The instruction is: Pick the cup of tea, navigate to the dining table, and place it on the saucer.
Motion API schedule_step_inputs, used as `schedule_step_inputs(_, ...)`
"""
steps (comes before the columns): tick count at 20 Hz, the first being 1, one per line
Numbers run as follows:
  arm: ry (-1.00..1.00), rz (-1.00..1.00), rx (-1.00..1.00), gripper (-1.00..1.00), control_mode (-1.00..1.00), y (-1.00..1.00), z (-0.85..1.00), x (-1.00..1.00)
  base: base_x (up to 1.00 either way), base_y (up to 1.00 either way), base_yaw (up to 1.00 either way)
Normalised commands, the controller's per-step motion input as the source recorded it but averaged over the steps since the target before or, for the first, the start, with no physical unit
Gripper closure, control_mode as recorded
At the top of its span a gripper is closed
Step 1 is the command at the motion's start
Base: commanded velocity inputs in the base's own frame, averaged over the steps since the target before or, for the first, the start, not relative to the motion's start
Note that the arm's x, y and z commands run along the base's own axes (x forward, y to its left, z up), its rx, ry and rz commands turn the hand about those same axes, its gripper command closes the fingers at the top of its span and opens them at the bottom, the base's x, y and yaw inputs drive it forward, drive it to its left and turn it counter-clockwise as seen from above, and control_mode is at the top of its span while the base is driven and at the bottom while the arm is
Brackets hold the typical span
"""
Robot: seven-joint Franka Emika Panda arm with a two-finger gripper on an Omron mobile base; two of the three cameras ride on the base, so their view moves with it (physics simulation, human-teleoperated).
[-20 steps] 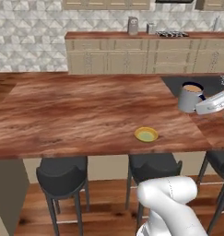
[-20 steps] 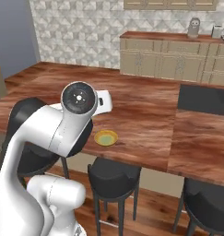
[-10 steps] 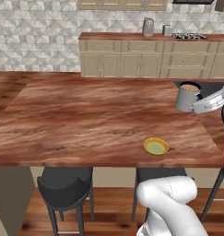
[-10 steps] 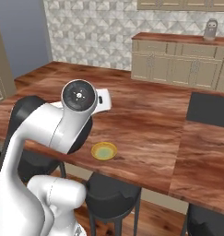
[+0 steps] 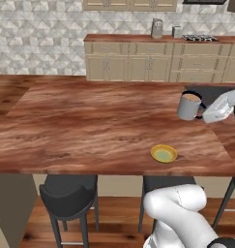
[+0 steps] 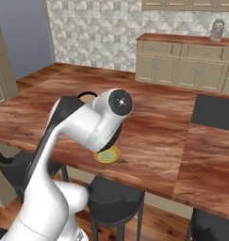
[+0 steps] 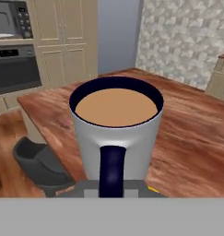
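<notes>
Tea could be slopping over the rim if the arm is swinging down sharply, since the gripper [image 5: 202,112] is clamping the cup of tea [image 5: 189,106] (brim-full) above the dining table [image 5: 90,126], beyond the saucer [image 5: 164,153]
</notes>
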Motion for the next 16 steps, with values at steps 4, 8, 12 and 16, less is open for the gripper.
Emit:
schedule_step_inputs(4,0.0,0.37,-0.04,1.0,-1.0,-0.32,-0.62,0.28,0.0,0.0,0.0)
schedule_step_inputs(8,0.0,0.33,-0.07,1.0,-1.0,-0.26,-0.54,0.15,0.0,0.0,0.0)
schedule_step_inputs(12,0.0,0.28,-0.06,1.0,-1.0,-0.19,-0.48,0.14,0.0,0.0,0.0)
schedule_step_inputs(16,0.01,0.19,-0.08,1.0,-1.0,-0.08,-0.53,0.08,0.0,0.0,0.0)
